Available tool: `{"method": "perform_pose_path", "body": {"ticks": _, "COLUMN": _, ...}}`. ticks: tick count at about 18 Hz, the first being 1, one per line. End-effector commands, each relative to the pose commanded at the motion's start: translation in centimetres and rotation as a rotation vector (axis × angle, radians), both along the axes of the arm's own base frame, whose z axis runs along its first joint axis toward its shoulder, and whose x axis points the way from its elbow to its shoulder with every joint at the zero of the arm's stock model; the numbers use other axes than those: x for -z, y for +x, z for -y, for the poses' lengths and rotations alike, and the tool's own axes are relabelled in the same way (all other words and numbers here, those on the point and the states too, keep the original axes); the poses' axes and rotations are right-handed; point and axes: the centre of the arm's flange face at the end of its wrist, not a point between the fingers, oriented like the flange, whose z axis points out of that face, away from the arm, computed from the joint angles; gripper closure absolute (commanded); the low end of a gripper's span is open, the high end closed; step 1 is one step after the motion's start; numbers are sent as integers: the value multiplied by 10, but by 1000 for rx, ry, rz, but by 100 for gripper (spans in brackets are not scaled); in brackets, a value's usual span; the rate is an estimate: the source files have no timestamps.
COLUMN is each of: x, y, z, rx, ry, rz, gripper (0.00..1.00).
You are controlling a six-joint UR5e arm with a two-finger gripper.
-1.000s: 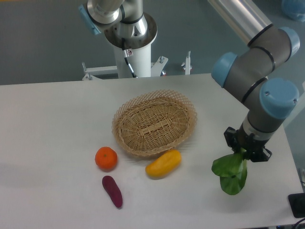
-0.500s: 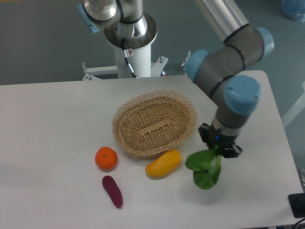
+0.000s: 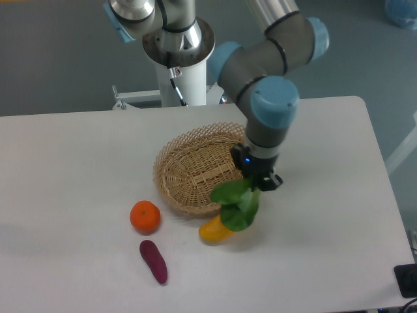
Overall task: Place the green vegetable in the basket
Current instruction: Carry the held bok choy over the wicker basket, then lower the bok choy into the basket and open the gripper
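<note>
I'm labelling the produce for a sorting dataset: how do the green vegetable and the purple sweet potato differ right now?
The green vegetable hangs from the gripper, off the table; the purple sweet potato lies on it untouched. The vegetable is leafy, broad and green; the potato is smooth, narrow and dark purple. The vegetable overlaps the basket rim and the yellow fruit; the potato lies apart, below the orange. Neither is in the basket.

1. Green vegetable — dark green leaves.
2. Basket — tan wicker, open lattice rim.
3. Fruit, near the basket: yellow.
4. Round fruit, left: orange.
5. Sweet potato, nearest: purple.
6. Table: white.
7. Arm: grey with light blue caps; gripper black.
</note>
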Motion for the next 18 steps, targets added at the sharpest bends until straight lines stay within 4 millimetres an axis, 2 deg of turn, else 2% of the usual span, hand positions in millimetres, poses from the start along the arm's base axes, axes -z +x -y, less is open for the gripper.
{"method": "perform_pose_path", "body": {"ticks": 4, "x": 12, "y": 41, "z": -4, "rx": 54, "ry": -22, "rz": 21, "gripper": 72}}
{"method": "perform_pose_path", "body": {"ticks": 9, "x": 24, "y": 79, "z": 1, "rx": 101, "ry": -45, "rz": 38, "gripper": 67}}
{"method": "perform_pose_path", "body": {"ticks": 12, "x": 28, "y": 83, "z": 1, "rx": 106, "ry": -44, "rz": 37, "gripper": 62}}
{"method": "perform_pose_path", "body": {"ticks": 13, "x": 29, "y": 83, "z": 1, "rx": 106, "ry": -46, "rz": 39, "gripper": 56}}
{"method": "perform_pose_path", "body": {"ticks": 15, "x": 31, "y": 85, "z": 0, "rx": 111, "ry": -50, "rz": 41, "gripper": 38}}
{"method": "perform_pose_path", "body": {"ticks": 16, "x": 32, "y": 85, "z": 0, "rx": 112, "ry": -52, "rz": 44, "gripper": 25}}
{"method": "perform_pose_path", "body": {"ticks": 17, "x": 34, "y": 84, "z": 0, "rx": 111, "ry": -55, "rz": 47, "gripper": 4}}
{"method": "perform_pose_path", "body": {"ticks": 18, "x": 35, "y": 84, "z": 0, "rx": 108, "ry": -58, "rz": 49, "gripper": 0}}
